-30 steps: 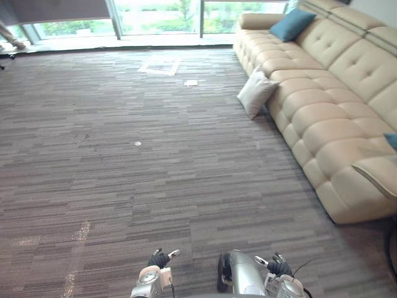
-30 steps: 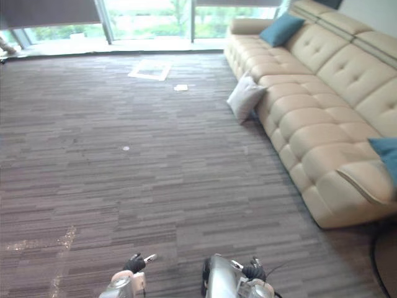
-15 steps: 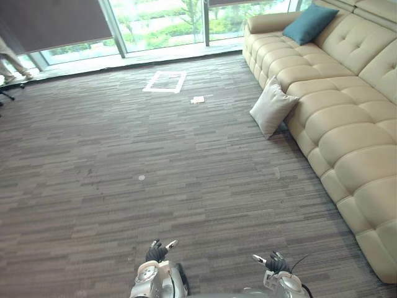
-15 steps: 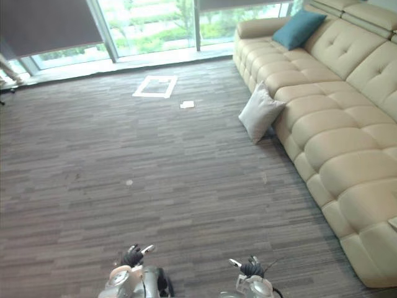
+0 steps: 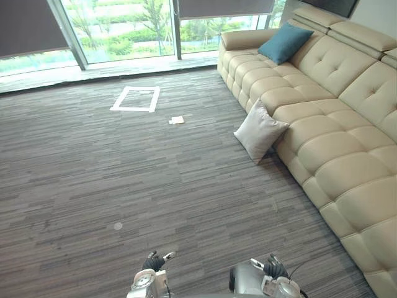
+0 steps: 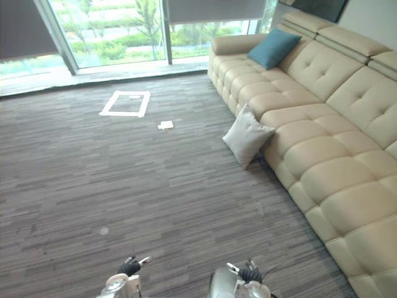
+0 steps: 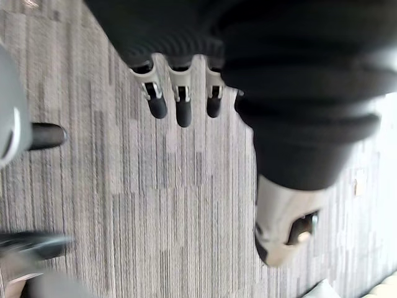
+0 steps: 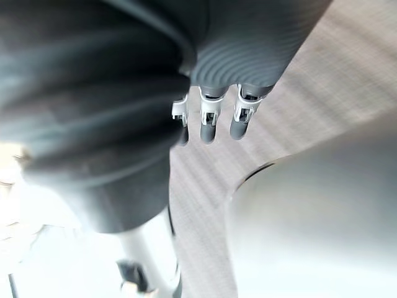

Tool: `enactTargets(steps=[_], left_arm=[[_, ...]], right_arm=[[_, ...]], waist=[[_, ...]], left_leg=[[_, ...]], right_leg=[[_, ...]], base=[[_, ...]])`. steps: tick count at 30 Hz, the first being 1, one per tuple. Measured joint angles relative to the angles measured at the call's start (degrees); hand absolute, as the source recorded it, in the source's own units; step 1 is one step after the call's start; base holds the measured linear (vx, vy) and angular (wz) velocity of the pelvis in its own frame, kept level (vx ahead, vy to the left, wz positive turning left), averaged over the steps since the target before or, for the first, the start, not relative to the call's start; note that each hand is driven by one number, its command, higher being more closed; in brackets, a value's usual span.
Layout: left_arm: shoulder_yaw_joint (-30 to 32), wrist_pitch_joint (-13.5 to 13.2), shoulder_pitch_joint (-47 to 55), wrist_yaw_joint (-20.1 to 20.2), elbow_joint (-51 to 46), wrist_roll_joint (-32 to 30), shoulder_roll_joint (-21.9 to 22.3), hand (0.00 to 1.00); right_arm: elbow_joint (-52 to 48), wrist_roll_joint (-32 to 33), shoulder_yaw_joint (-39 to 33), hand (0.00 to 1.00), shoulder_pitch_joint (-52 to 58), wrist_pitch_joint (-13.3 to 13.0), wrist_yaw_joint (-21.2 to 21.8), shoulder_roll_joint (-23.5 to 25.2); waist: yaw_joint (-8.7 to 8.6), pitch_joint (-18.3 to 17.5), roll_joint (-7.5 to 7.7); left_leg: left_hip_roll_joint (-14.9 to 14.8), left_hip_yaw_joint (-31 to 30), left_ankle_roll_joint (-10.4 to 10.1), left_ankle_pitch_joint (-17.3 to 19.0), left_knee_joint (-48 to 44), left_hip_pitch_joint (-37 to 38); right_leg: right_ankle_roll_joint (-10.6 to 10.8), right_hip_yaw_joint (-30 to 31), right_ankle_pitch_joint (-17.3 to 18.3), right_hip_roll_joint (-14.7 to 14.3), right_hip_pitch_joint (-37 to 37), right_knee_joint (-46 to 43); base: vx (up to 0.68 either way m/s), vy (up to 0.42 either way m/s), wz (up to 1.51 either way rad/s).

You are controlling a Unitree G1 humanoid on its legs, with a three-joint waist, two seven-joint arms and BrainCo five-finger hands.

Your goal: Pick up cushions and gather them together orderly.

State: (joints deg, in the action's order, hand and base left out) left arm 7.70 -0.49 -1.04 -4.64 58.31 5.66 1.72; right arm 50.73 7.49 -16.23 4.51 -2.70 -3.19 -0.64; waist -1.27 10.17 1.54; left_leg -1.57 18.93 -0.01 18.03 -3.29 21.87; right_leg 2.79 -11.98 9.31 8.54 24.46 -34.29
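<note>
Grey striped carpet flooring (image 5: 124,180) is sliding through both eye views as one piece compared with half a second ago, so it is the head camera that is moving and not the things. The robot is turning and closing on the seating side of the room. The long cream tufted leather sofa (image 5: 322,124) is now running down the whole right side, and nothing on or beside it is changing place. For the task this means the walk-up is under way and no cushion is being gathered yet.

The teal fabric cushion (image 5: 284,42) is leaning at the sofa's far end, near the armrest. The pale grey square cushion (image 5: 259,130) is standing tilted on the carpet, touching the sofa's front edge, and it is sitting lower in the frame than a moment ago. A white tape square (image 5: 136,99) and a small white paper scrap (image 5: 177,120) are lying on the open carpet, well apart from both cushions.

The left hand (image 5: 151,261) and right hand (image 5: 273,267) are hanging low at the near edge, well apart from the grey cushion. That cushion is lying ahead and to the robot's right, nearer the right hand. Their fingers (image 7: 182,108) appear to be hanging relaxed and holding nothing, though the wrist views are showing them end-on.
</note>
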Motion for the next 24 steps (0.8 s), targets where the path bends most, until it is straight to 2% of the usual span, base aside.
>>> enactTargets(steps=[1,2,3,4,5,6,7,8,9,10,11,12,13,14,15,16,17,18,19,20,21,22,23,24], left_arm=[[-0.10,-0.01,0.08,0.18,0.20,-0.13,-0.04,0.00],[0.29,0.05,0.25,0.31,0.80,-1.16,1.46,0.00],[-0.16,0.13,0.25,0.64,0.80,-1.24,1.38,0.00],[0.24,0.11,0.30,1.14,0.79,-1.64,1.47,0.00],[0.33,0.12,0.35,1.13,0.79,-1.68,1.56,0.00],[1.15,0.12,-0.07,1.16,0.64,-1.70,1.46,0.00],[1.74,0.17,0.03,1.26,0.27,-1.68,1.43,0.00],[2.71,0.18,0.76,1.41,-1.00,-1.57,1.48,0.00],[3.38,-0.01,1.27,1.38,-2.45,-1.55,1.42,0.00],[3.85,-0.15,1.63,1.30,-3.26,-1.54,1.43,0.00],[4.02,-0.44,1.71,1.28,-4.78,-1.33,1.44,0.00],[4.02,-0.51,1.72,1.26,-5.15,-1.12,1.46,0.00],[4.17,-0.67,1.76,1.22,-6.02,-0.97,1.49,0.00],[4.36,-1.08,1.79,1.08,-6.34,-0.95,1.51,0.00],[4.33,-1.24,1.74,1.04,-6.35,-0.97,1.53,0.00],[4.32,-1.43,1.77,1.00,-6.32,-0.96,1.55,0.00],[4.14,-1.56,1.83,0.96,-6.16,-0.96,1.59,0.00],[4.08,-1.57,1.86,0.97,-5.91,-0.95,1.58,0.00],[4.11,-1.58,1.75,0.92,-5.95,-0.91,1.37,0.00],[4.13,-1.58,1.68,0.82,-5.87,-0.93,0.59,0.00],[4.06,-1.38,1.70,0.72,-5.55,-0.95,-0.05,0.00],[4.05,-1.39,1.77,0.71,-5.30,-0.98,-0.25,0.00],[3.44,-1.36,1.32,0.72,-5.27,-1.03,-0.73,0.00],[3.41,-0.92,0.82,0.07,-3.89,-1.04,-1.00,0.00]], right_arm=[[0.26,0.12,-0.18,0.00,-0.02,0.08,0.00,0.10],[0.11,0.32,-0.50,0.00,-0.09,0.09,0.01,-1.15],[0.18,0.34,-0.55,0.00,-0.33,0.14,0.02,-1.43],[0.02,0.42,-0.73,0.00,-0.84,0.53,-0.01,-1.89],[-0.11,0.41,-0.83,0.00,-0.91,0.55,-0.02,-1.87],[-0.26,0.43,-0.76,0.00,-1.08,0.55,-0.05,-1.60],[-0.06,0.41,-0.16,0.00,-1.07,0.88,-0.06,-1.52],[0.09,0.40,0.85,0.00,-1.12,1.26,-0.17,-1.47],[0.22,0.49,1.37,0.00,-1.19,1.27,-0.24,-1.41],[0.26,0.51,2.34,0.00,-1.34,1.32,-0.26,-1.22],[0.38,0.78,3.13,0.00,-1.08,1.51,-0.28,-0.90],[0.41,1.25,3.26,0.00,-1.15,1.58,-0.31,-0.80],[0.40,1.61,3.37,0.00,-1.58,1.68,-0.32,-0.35],[0.40,1.61,3.44,0.00,-2.01,1.78,-0.39,0.22],[0.41,1.61,3.36,0.00,-2.03,1.78,-0.38,0.38],[0.44,1.56,3.38,0.00,-1.95,1.77,-0.38,0.62],[0.49,1.48,3.66,0.00,-1.82,1.75,-0.37,0.60],[0.52,1.46,3.73,0.00,-1.73,1.74,-0.37,0.47],[1.43,1.42,4.07,0.00,-1.53,1.75,-0.42,0.44],[1.86,1.45,4.31,0.00,-1.63,1.85,-0.48,0.92],[1.84,1.43,5.16,0.00,-0.53,1.76,-0.43,1.78],[1.78,1.44,5.18,0.00,0.06,1.73,-0.46,2.18],[1.67,1.46,5.23,0.00,0.58,1.76,-0.47,2.69],[1.52,1.40,5.75,0.00,-0.03,1.63,-0.35,2.48]], waist=[[-0.04,0.14,0.57],[-0.50,-0.08,-1.71],[-0.45,-0.32,-2.43],[-0.73,-0.69,-3.98],[-1.15,-0.50,-4.31],[-1.65,0.25,-5.07],[-1.38,0.64,-4.97],[-0.61,0.94,-5.22],[-0.14,1.21,-4.88],[0.57,1.42,-4.35],[1.29,1.28,-3.47],[1.52,1.19,-3.36],[1.98,1.17,-3.26],[2.45,1.16,-3.17],[2.70,1.14,-3.12],[2.87,0.95,-2.81],[3.22,0.69,-2.99],[3.29,0.54,-3.20],[4.25,-0.08,-2.61],[4.23,-1.18,-1.25],[4.08,-2.42,0.98],[4.00,-2.76,1.77],[3.99,-2.70,2.85],[4.09,-1.72,2.24]], left_leg=[[0.73,-1.30,0.04,0.39,0.93,1.96],[-0.80,-2.21,-1.29,-0.45,-0.92,3.99],[-1.42,-2.32,-2.15,-0.96,-2.41,3.49],[-3.61,-3.28,-4.62,-2.58,-10.46,0.66],[-4.47,-4.09,-5.78,-3.24,-14.70,-0.81],[-7.27,-7.76,-10.63,-8.27,-29.62,-6.82],[-9.02,-9.62,-13.90,-12.23,-40.30,-11.39],[-11.80,-8.63,-13.23,-12.24,-52.12,-16.57],[-12.96,-7.28,-11.74,-11.39,-56.83,-19.45],[-13.80,-5.32,-9.52,-10.14,-58.78,-22.51],[-14.57,-1.82,-7.04,-8.71,-56.91,-27.02],[-14.81,-0.83,-6.45,-8.35,-55.49,-28.25],[-14.84,1.55,-5.25,-7.60,-49.92,-31.60],[-13.42,3.25,-5.07,-7.31,-38.71,-34.29],[-12.32,3.37,-5.25,-7.47,-33.89,-34.38],[-10.53,2.65,-5.52,-8.13,-26.63,-34.28],[-7.87,-0.37,-5.91,-11.24,-14.97,-33.87],[-7.46,-1.40,-5.95,-12.22,-12.74,-33.98],[-5.89,-3.87,-4.68,-16.95,-13.96,-34.04],[-5.06,-2.89,-4.25,-15.26,-14.24,-33.79],[-4.32,-0.57,-2.33,-12.80,-16.45,-33.73],[-3.77,-0.20,-1.54,-11.39,-17.73,-33.38],[-3.03,1.15,-0.56,-9.56,-18.44,-31.63],[-2.65,3.60,0.03,-6.17,-16.99,-25.49]], right_leg=[[-1.21,1.09,-3.71,-0.15,0.07,4.09],[-5.07,1.25,-2.43,-1.13,-0.70,-0.37],[-5.18,1.21,-1.18,-1.46,-0.82,-1.17],[-6.11,0.26,2.00,-1.87,-2.08,-2.50],[-6.19,-0.13,2.82,-2.12,-3.08,-2.31],[-6.45,-1.01,4.67,-2.97,-6.98,-0.91],[-6.80,-0.92,5.46,-4.07,-10.06,0.94],[-7.50,-0.53,6.04,-5.77,-15.24,4.36],[-8.08,-0.17,6.43,-6.33,-18.78,6.65],[-8.10,0.44,6.66,-6.58,-22.59,9.52],[-7.87,1.68,6.80,-6.57,-26.70,13.68],[-7.73,2.13,6.82,-6.56,-27.82,14.81],[-6.84,3.81,6.65,-6.43,-30.34,17.47],[-5.79,6.50,7.07,-5.56,-33.69,20.11],[-5.37,7.30,7.30,-5.07,-34.68,20.86],[-4.45,8.58,7.83,-4.31,-36.13,22.01],[-2.72,10.88,8.87,-3.54,-38.51,23.69],[-2.14,11.50,9.23,-3.55,-38.89,23.92],[-0.90,14.48,10.16,-2.46,-39.71,23.63],[-0.91,15.50,9.97,-1.26,-39.46,22.84],[0.19,17.43,8.96,0.62,-36.30,17.07],[1.11,18.00,8.44,1.24,-35.31,14.06],[3.25,18.79,7.02,2.11,-32.47,6.75],[7.84,20.08,-1.67,2.41,-22.81,-14.89]], base=[[0.81,-0.223,0.45],[0.67,-0.199,0.22],[0.78,-0.258,0.14],[0.49,-0.200,0.11],[0.61,-0.258,0.27],[0.59,-0.235,0.19],[0.69,-0.235,-0.10],[0.56,-0.157,-0.44],[0.53,-0.105,-0.52],[0.56,-0.074,-0.48],[0.45,-0.054,-0.40],[0.43,-0.012,-0.58],[0.49,0.074,-0.87],[0.61,0.109,-0.95],[0.55,0.139,-0.90],[0.60,0.238,-0.84],[0.48,0.203,-0.79],[0.74,0.407,-1.09],[0.51,0.309,-0.77],[0.76,0.441,-0.82],[0.50,0.261,-0.31],[0.61,0.314,-0.29],[0.66,0.323,-0.60],[0.54,0.258,-0.60]])
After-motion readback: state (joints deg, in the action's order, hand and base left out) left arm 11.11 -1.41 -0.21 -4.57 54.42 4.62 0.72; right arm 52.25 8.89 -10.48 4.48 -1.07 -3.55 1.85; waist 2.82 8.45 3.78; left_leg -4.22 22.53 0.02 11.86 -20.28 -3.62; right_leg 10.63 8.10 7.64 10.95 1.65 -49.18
